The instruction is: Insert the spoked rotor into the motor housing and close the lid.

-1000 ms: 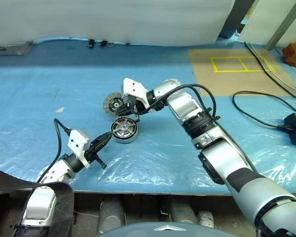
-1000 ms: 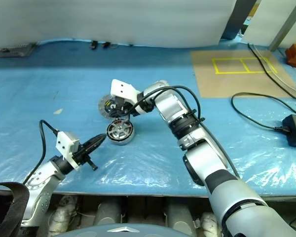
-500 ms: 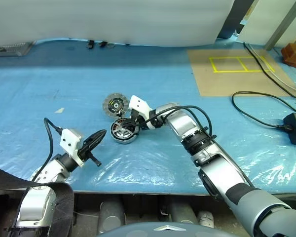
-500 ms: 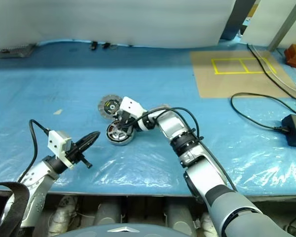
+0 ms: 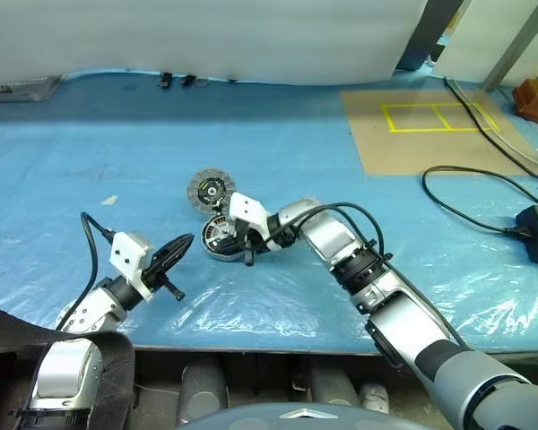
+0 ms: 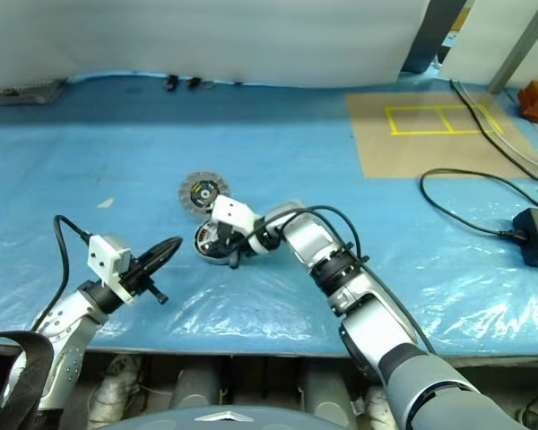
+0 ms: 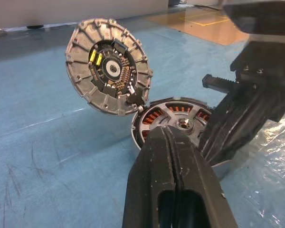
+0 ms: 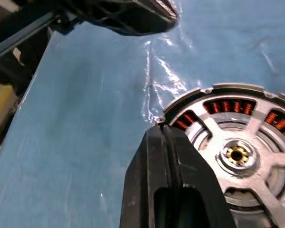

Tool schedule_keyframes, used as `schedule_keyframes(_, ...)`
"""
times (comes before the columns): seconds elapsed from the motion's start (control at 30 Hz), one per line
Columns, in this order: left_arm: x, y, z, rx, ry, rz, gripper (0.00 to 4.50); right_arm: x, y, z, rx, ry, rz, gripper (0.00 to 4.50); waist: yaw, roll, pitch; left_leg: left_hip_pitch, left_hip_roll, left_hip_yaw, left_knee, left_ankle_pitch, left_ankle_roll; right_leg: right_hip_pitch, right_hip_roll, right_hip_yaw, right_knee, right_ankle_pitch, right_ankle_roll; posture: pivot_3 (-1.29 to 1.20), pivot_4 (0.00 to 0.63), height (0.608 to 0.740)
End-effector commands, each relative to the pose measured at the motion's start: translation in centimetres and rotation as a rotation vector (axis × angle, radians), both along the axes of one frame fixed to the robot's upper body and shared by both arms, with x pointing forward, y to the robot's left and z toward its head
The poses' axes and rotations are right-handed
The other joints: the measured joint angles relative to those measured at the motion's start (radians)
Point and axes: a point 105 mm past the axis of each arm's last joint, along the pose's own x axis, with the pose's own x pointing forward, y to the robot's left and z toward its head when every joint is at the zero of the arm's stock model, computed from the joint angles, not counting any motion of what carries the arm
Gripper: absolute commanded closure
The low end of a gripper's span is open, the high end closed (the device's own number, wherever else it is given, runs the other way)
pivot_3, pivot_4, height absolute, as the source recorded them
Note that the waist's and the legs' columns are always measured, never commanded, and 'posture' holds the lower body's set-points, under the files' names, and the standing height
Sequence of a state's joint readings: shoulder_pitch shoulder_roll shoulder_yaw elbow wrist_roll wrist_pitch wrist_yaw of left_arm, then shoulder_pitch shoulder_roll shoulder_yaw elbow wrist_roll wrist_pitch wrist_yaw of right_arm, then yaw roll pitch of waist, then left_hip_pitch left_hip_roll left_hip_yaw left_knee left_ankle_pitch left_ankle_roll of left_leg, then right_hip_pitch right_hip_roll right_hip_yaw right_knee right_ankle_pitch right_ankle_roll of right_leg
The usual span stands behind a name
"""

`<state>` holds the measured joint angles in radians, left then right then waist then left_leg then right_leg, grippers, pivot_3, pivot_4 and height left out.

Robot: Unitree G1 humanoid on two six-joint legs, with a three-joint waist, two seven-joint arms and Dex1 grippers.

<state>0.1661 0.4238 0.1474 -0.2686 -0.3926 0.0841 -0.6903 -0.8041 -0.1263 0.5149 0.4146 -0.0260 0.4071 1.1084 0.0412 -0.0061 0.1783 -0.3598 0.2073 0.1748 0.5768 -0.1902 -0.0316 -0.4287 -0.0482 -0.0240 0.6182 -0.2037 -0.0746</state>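
spoked silver metal rotor (image 8: 237, 154) seated in round silver motor housing (image 5: 220, 240), copper windings visible between spokes. right gripper (image 5: 247, 253), fingers pressed together and empty, at rotor rim by housing's 7 o'clock. grey segmented lid with yellow-black centre (image 5: 211, 190) propped at housing's 11 o'clock, touching it. left gripper (image 5: 181, 245), likewise pressed shut, near housing's 9 o'clock. best practice: press evenly, rotor flush before lid.

arms: silver-grey, black joints | wrists: white camera blocks, black cables | fingers: black
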Motion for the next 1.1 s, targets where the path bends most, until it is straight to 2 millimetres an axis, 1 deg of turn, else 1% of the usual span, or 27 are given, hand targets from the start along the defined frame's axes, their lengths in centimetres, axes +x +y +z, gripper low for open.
schedule_keyframes(0.03, -0.1, 0.0, 0.6, 0.008, -0.033, -0.008, 4.5, 0.8, -0.8, -1.4, -0.061, -0.034, -0.05, 4.47, 0.0, 0.0, 0.0, 0.003, 0.0, 0.0, 0.0, 0.0, 0.0, 0.002, 0.0, 0.0, 0.0, -0.002, 0.003, 0.0, 0.15, 0.74)
schedule_keyframes(0.07, -0.1, 0.0, 0.6, 0.009, -0.032, -0.008, 4.5, 0.8, -0.6, -0.9, -0.033, -0.026, -0.049, 4.47, 0.001, 0.0, 0.0, 0.006, 0.0, 0.0, -0.001, 0.0, 0.0, 0.005, 0.0, 0.0, 0.0, -0.004, 0.006, 0.0, 0.15, 0.74)
schedule_keyframes(0.13, -0.1, 0.0, 0.6, 0.01, -0.03, -0.009, 4.5, 0.4, 0.3, 0.9, 0.08, 0.036, -0.038, 4.47, 0.001, 0.0, 0.0, 0.01, 0.0, -0.001, -0.001, 0.0, 0.0, 0.008, 0.0, 0.0, 0.0, -0.004, 0.007, 0.0, 0.15, 0.74)
schedule_keyframes(0.17, -0.1, 0.0, 0.6, 0.011, -0.031, -0.01, 4.5, 0.2, 0.7, 1.9, 0.136, 0.061, -0.024, 4.47, 0.002, -0.001, 0.001, 0.01, 0.0, -0.001, -0.001, 0.0, 0.0, 0.008, 0.0, 0.0, 0.0, -0.004, 0.007, 0.0, 0.15, 0.74)
schedule_keyframes(0.27, 0.0, -0.1, 0.8, 0.013, -0.034, -0.011, 4.5, -0.2, 1.1, 4.0, 0.235, 0.115, 0.003, 4.47, 0.002, -0.001, 0.001, 0.009, 0.0, -0.003, -0.001, 0.0, 0.0, 0.008, 0.0, 0.0, 0.0, -0.004, 0.007, 0.0, 0.15, 0.74)
schedule_keyframes(0.3, 0.1, -0.1, 1.0, 0.014, -0.036, -0.013, 4.5, 0.1, 1.3, 4.6, 0.263, 0.122, -0.011, 4.47, 0.002, -0.001, 0.001, 0.009, 0.0, -0.003, -0.001, 0.0, 0.0, 0.008, 0.0, 0.0, 0.0, -0.004, 0.007, 0.0, 0.15, 0.74)
schedule_keyframes(0.37, 0.2, -0.3, 1.3, 0.015, -0.04, -0.016, 4.5, 0.7, 1.4, 5.1, 0.285, 0.116, -0.042, 4.47, 0.001, -0.001, 0.001, 0.008, 0.0, -0.003, -0.002, 0.0, 0.0, 0.006, 0.0, 0.0, 0.0, -0.004, 0.006, 0.0, 0.15, 0.74)
schedule_keyframes(0.43, 0.3, -0.5, 1.6, 0.014, -0.044, -0.02, 4.5, 1.6, 1.3, 4.9, 0.277, 0.09, -0.095, 4.47, 0.001, -0.001, 0.001, 0.007, 0.0, -0.002, -0.003, 0.0, 0.0, 0.005, 0.0, 0.0, -0.001, -0.001, 0.0, 0.0, 0.15, 0.74)
schedule_keyframes(0.47, 0.3, -0.6, 1.7, 0.013, -0.045, -0.02, 4.5, 2.1, 1.2, 4.3, 0.246, 0.081, -0.132, 4.47, 0.001, -0.001, 0.001, 0.006, 0.0, -0.001, -0.005, 0.0, 0.0, 0.005, 0.0, 0.0, -0.002, -0.001, 0.0, 0.0, 0.15, 0.74)
schedule_keyframes(0.57, 0.5, -0.6, 1.6, 0.022, -0.033, -0.007, 4.5, 3.4, 0.0, 1.0, 0.094, 0.057, -0.236, 4.47, 0.001, -0.001, 0.0, 0.006, 0.0, 0.0, -0.007, 0.0, 0.0, 0.005, 0.0, 0.0, -0.005, -0.001, 0.0, 0.0, 0.15, 0.74)
schedule_keyframes(0.63, 0.8, -0.3, 1.0, 0.049, -0.007, 0.012, 4.5, 3.5, -0.5, -0.4, 0.032, 0.024, -0.237, 4.47, 0.001, 0.0, 0.001, 0.005, 0.0, 0.0, -0.007, 0.0, 0.0, 0.005, 0.0, 0.0, -0.007, -0.001, 0.0, 0.0, 0.15, 0.74)
schedule_keyframes(0.73, 1.3, 0.0, 0.6, 0.063, 0.005, 0.034, 4.5, 3.1, -0.7, -0.7, 0.019, 0.04, -0.218, 4.47, 0.001, 0.0, 0.0, 0.007, 0.0, 0.0, -0.007, 0.0, 0.0, 0.006, 0.0, 0.0, -0.007, -0.001, 0.0, 0.0, 0.15, 0.74)
schedule_keyframes(0.87, 2.3, 0.7, 0.5, 0.032, 0.004, 0.063, 4.5, 3.0, 0.0, 2.2, 0.159, 0.029, -0.171, 4.47, 0.002, 0.0, 0.0, 0.008, 0.0, 0.0, -0.007, 0.0, 0.0, 0.007, 0.0, 0.0, -0.006, -0.001, 0.0, 0.0, 0.15, 0.74)
schedule_keyframes(0.93, 2.9, 1.6, -0.2, 0.035, 0.032, 0.093, 4.5, 1.9, 0.2, 4.3, 0.238, 0.047, -0.081, 4.47, 0.003, -0.001, 0.0, 0.008, -0.001, 0.0, -0.007, 0.0, 0.0, 0.007, 0.0, 0.0, -0.006, -0.001, 0.0, 0.0, 0.15, 0.74)
schedule_keyframes(0.97, 3.4, 2.4, -0.8, 0.04, 0.059, 0.127, 4.5, 1.1, 0.1, 5.3, 0.272, 0.073, -0.033, 4.47, 0.004, -0.001, 0.0, 0.007, 0.0, 0.0, -0.007, 0.0, 0.0, 0.007, 0.0, 0.0, -0.006, -0.001, 0.0, 0.0, 0.15, 0.74)
schedule_keyframes(1.03, 4.0, 3.2, -1.4, 0.054, 0.082, 0.162, 4.5, 0.2, -0.1, 6.2, 0.3, 0.115, 0.012, 4.47, 0.004, -0.001, 0.001, 0.005, -0.001, 0.0, -0.007, 0.0, 0.0, 0.006, 0.0, 0.0, -0.007, 0.0, 0.0, 0.0, 0.15, 0.74)
schedule_keyframes(1.1, 5.1, 4.0, -1.7, 0.017, 0.086, 0.181, 4.5, -0.8, -0.8, 7.3, 0.322, 0.183, 0.052, 4.47, 0.004, -0.001, 0.0, 0.005, 0.0, 0.0, -0.007, 0.0, 0.0, 0.005, 0.001, -0.001, -0.007, 0.0, 0.0, 0.0, 0.15, 0.74)
